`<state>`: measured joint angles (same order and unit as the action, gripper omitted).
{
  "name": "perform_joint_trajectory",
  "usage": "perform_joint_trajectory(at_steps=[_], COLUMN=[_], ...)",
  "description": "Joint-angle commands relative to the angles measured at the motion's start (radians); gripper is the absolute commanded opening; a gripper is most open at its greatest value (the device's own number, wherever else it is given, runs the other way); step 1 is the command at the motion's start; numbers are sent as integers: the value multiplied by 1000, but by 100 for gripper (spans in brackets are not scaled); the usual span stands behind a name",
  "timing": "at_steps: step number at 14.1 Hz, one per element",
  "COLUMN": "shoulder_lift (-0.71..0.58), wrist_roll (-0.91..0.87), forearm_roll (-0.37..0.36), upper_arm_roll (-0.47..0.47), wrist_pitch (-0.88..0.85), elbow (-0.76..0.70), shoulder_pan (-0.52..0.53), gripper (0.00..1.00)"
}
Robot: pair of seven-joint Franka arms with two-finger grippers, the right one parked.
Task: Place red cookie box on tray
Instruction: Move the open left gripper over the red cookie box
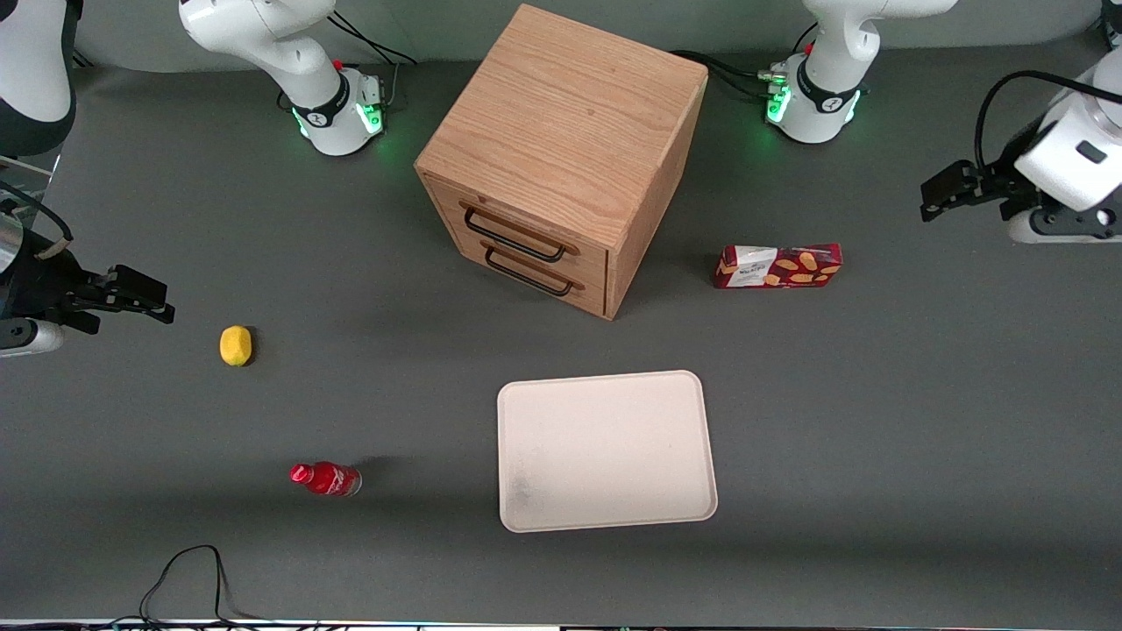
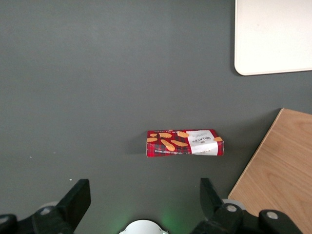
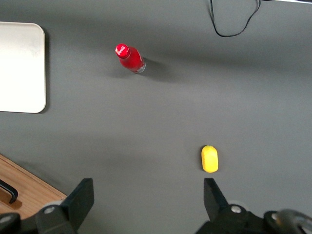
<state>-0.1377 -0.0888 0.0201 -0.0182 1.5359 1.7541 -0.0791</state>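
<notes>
grey tabletop: red cookie box (image 1: 777, 266) lies apart from the tray (image 1: 605, 450); gripper (image 1: 940, 196) hangs spread wide, empty, reach under way; next, descend and grasp.

The red cookie box (image 2: 185, 143) carries a white label patch whose brand reads "WALKERS" in the left wrist view; the smaller print beneath it cannot be read. The white script on the small red bottle (image 1: 326, 478) is too small to make out
</notes>
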Motion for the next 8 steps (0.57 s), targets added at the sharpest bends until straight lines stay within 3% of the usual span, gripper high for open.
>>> perform_joint_trajectory(at_steps=[1,8], shoulder_lift=[-126,-328], wrist_roll=[-8,-144], forearm_roll=[11,69], upper_arm_roll=[-29,-163], wrist_pitch=[55,58], elbow=[155,343], shoulder_pan=[-13,-18], gripper=[100,100])
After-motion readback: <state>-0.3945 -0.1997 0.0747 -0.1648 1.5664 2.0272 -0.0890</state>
